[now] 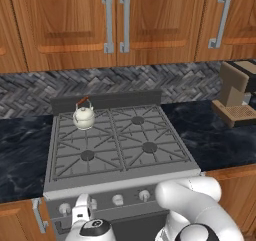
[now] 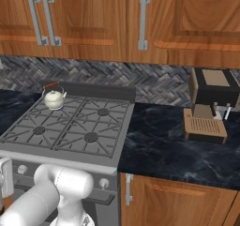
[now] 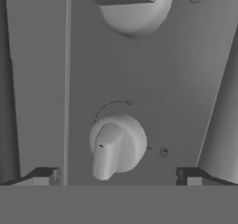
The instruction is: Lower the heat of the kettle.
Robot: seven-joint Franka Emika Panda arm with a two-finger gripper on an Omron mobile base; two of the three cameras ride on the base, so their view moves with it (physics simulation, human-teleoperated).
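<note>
Cream-white kettle [image 1: 83, 117]: I log it on the stove's [image 1: 120, 172] rear-left burner, reddish-brown handle arched above. 1 grey knob [image 3: 116, 145] on the front panel, directly ahead of my gripper [image 3: 116, 177]; fingers apart, 1 tip either side below it, not touching. 1 further knob [image 3: 132, 7] nearby on the panel.

**Arm folded low, jaws spread**

The white arm bends down at the near edge of the scene, its elbow bulging at the near right and the wrist dropping to the left. The gripper [image 3: 116, 176] points forward, its two dark fingertips [image 3: 44, 174] set wide apart, nothing held between them.
</note>
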